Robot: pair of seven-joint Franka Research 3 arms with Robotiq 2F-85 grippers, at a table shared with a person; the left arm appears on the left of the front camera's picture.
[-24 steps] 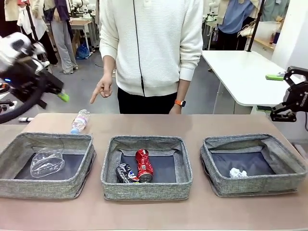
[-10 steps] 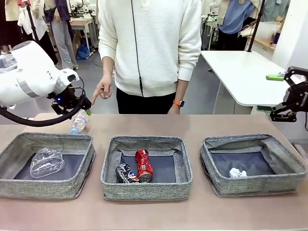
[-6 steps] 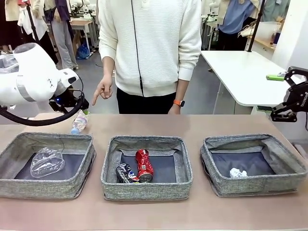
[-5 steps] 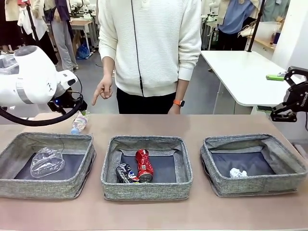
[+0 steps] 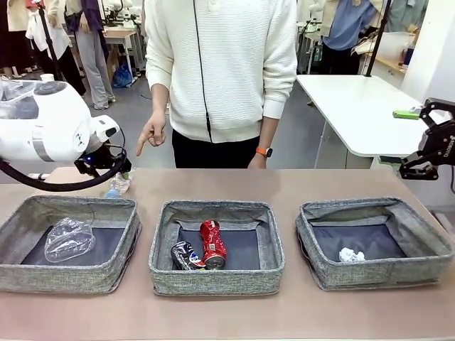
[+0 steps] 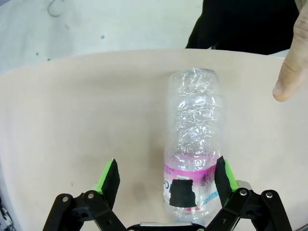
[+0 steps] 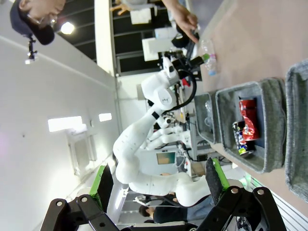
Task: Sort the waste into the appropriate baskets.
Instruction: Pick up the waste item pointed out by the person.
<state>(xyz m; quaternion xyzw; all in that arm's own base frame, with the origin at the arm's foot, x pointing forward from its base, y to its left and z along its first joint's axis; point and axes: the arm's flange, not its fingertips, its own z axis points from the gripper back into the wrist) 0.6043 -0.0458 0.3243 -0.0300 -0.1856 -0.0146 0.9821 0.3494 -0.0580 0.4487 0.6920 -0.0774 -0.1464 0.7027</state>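
Currently on approach: my left gripper [image 6: 166, 175] is wide open over the clear bottle [image 6: 195, 149] lying on the bench [image 6: 72, 120] behind the left basket [image 5: 43, 206]. Next: centre, descend, close.

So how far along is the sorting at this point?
Mostly done: a crushed clear bottle lies in the left basket, two cans in the middle basket, a paper ball in the right basket. In hand: the open left gripper straddles the last bottle on the table. Left: grasping and binning it.
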